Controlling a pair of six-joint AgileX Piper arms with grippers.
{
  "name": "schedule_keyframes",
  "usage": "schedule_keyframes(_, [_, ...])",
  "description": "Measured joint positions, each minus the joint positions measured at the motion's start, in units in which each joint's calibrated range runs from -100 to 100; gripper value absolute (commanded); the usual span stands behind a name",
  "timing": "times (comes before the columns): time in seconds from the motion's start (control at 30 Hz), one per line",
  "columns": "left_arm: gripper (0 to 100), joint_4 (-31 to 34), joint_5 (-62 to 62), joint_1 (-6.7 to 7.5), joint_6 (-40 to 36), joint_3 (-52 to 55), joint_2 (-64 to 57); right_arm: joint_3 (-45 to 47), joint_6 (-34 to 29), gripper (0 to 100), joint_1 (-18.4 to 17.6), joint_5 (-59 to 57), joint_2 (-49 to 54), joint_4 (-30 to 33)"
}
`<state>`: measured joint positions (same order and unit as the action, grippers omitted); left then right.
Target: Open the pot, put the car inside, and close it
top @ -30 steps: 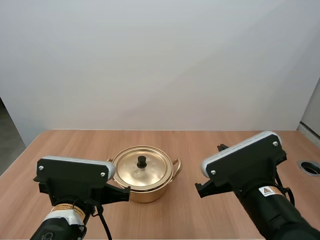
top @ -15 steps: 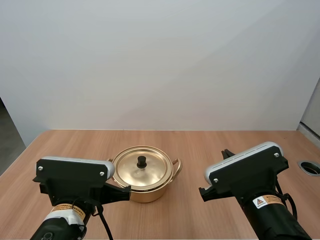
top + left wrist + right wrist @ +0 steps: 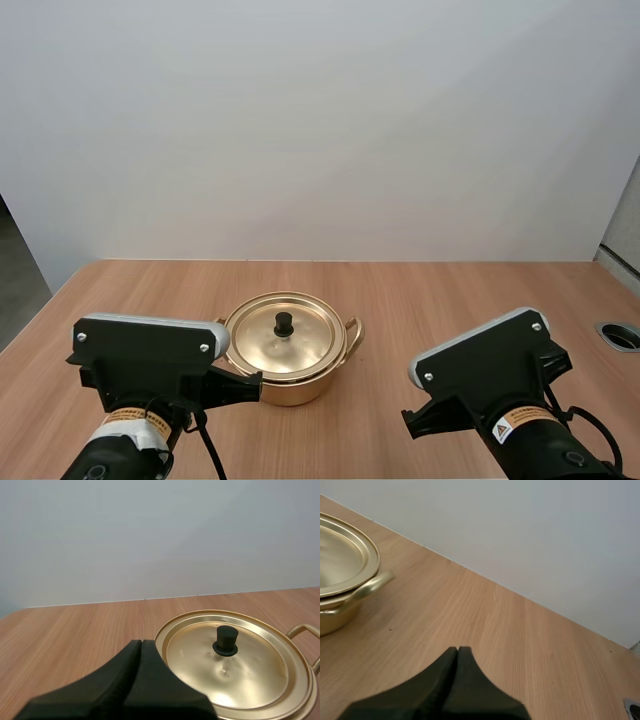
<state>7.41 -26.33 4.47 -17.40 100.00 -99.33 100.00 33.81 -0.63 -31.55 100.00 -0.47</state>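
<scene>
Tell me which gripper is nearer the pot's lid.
The left gripper: its shut fingers end beside the lid, while the right gripper sits apart, beyond the pot handle.

No wording is legible. A white label (image 3: pixel 515 426) on the right arm (image 3: pixel 560 458), at 5 o'clock, shows a warning triangle; the orange band (image 3: pixel 130 413) on the left arm (image 3: pixel 95 462), at 7 o'clock, is unreadable

The round, shiny gold-coloured metal pot (image 3: pixel 300 388), with a looped side handle (image 3: pixel 354 330), stands upright near the middle of the light wooden table (image 3: pixel 430 300), closed by its matching gold lid (image 3: pixel 262 348), which sits level on the rim with a small black knob (image 3: pixel 284 323) at its centre.
</scene>
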Motion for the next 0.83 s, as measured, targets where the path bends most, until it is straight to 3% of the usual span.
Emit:
schedule_keyframes(0.43, [0,0.1,0.0,0.0,0.0,0.0,0.0,0.0,-18.3,0,0.0,0.2,0.0,1.3])
schedule_keyframes(0.83, [0,0.1,0.0,0.0,0.0,0.0,0.0,0.0,-19.3,0,0.0,0.2,0.0,1.3])
